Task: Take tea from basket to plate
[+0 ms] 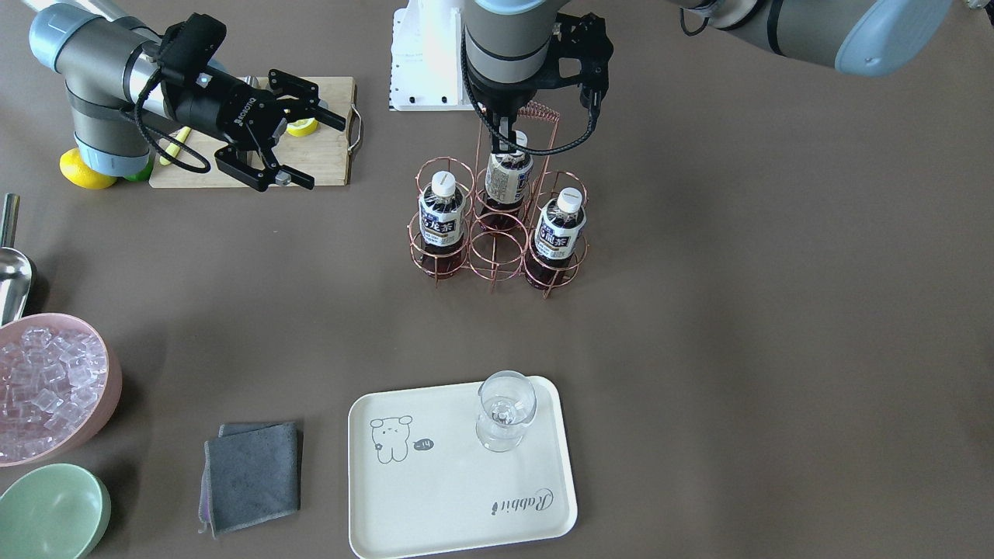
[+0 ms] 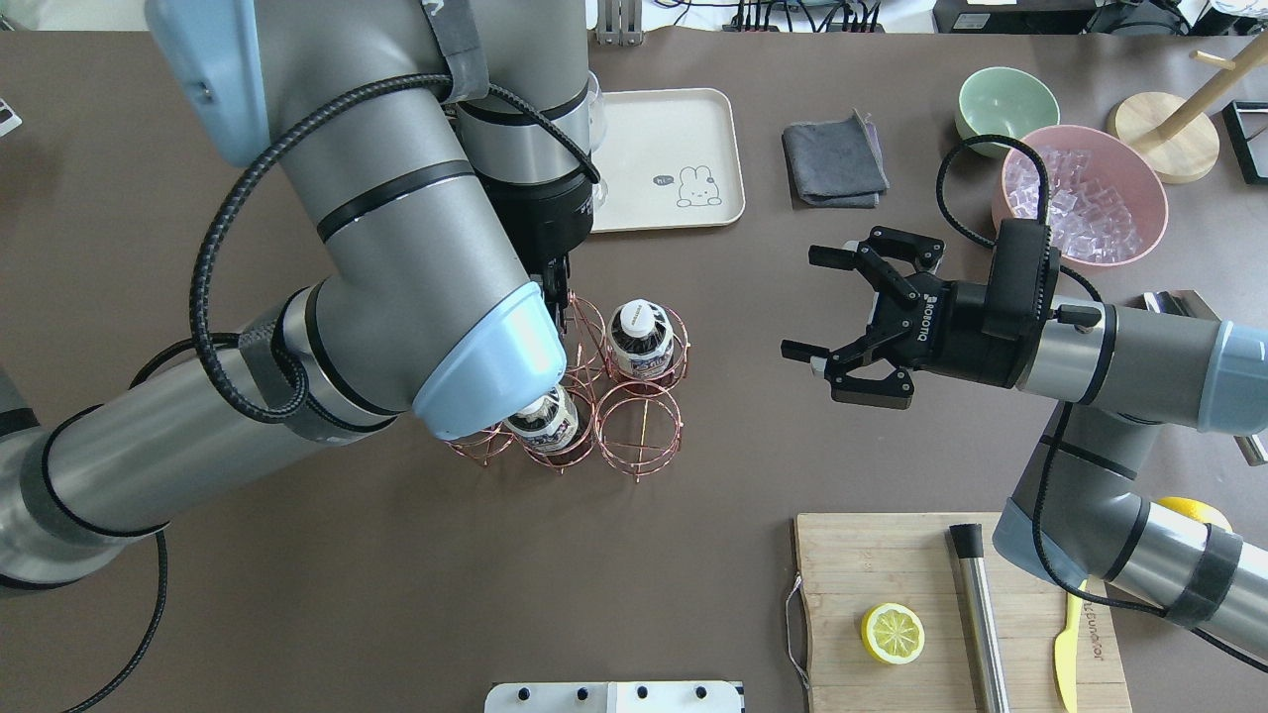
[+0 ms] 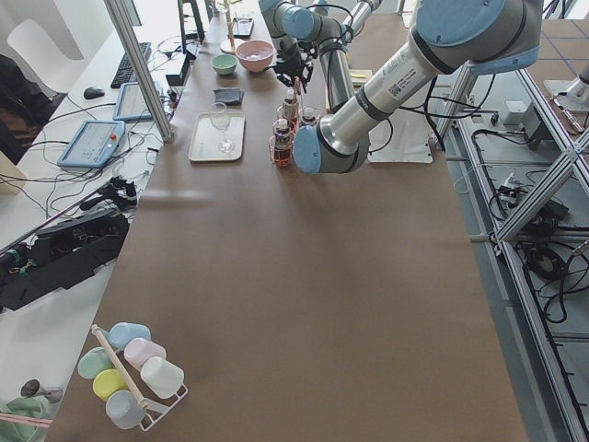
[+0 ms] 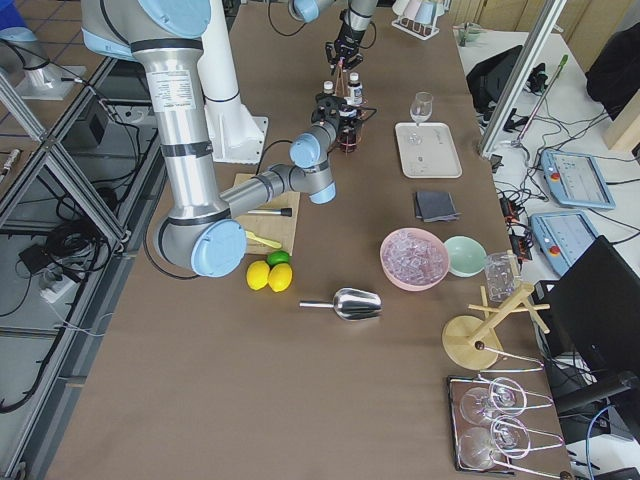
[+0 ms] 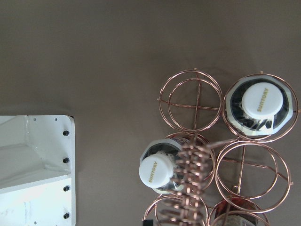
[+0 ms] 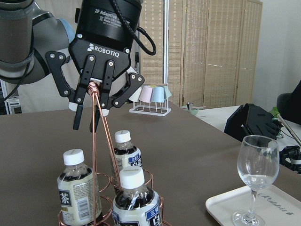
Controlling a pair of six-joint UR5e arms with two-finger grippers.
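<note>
The black right gripper (image 1: pixel 324 154) hangs above the counter beside a wooden cutting board (image 1: pixel 338 93), jaws spread wide, empty. On the brown counter (image 1: pixel 738 349), the smooth cream plate (image 1: pixel 450 497) with rounded corners carries a clear stemmed glass (image 1: pixel 505 411). The copper wire basket (image 1: pixel 497 250) holds three white-capped bottles (image 1: pixel 441 210) in round cells; the tea (image 1: pixel 509 175) stands in the middle cell on the robot's side. The left gripper (image 6: pixel 88 127) hovers above it, jaws a narrow gap apart, gripping the basket's handle.

we're in a robot lab: around the long table (image 3: pixel 304 304) stand aluminium frame posts (image 3: pixel 140 69), teach pendants (image 4: pixel 575 180), loose cables (image 3: pixel 41 198) and industrial arms (image 4: pixel 185 120).
</note>
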